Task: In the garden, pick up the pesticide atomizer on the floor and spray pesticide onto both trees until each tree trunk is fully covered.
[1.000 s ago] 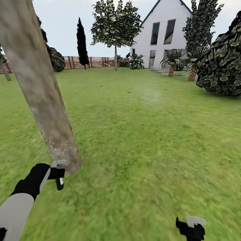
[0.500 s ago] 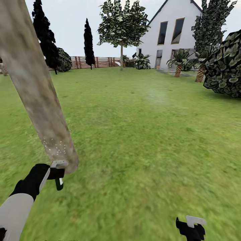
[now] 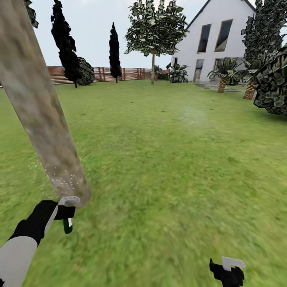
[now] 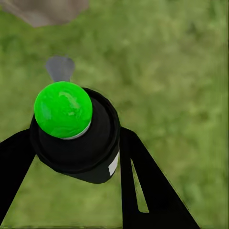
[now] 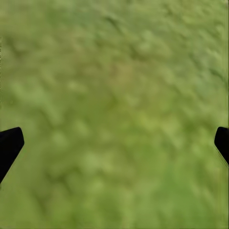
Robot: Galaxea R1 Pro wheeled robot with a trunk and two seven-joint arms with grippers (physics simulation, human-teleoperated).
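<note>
Left jaws [image 4: 76,157] grip the atomizer [image 4: 74,133], nozzle in view; right jaws [image 5: 114,143] spread wide; trunk [image 3: 40,111] top cut off

No readable text anywhere (the atomizer's label is blank).

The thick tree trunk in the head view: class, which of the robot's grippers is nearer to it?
Left. The left gripper, holding the atomizer, sits at the trunk's base; the right gripper hangs far across the lawn.
</note>
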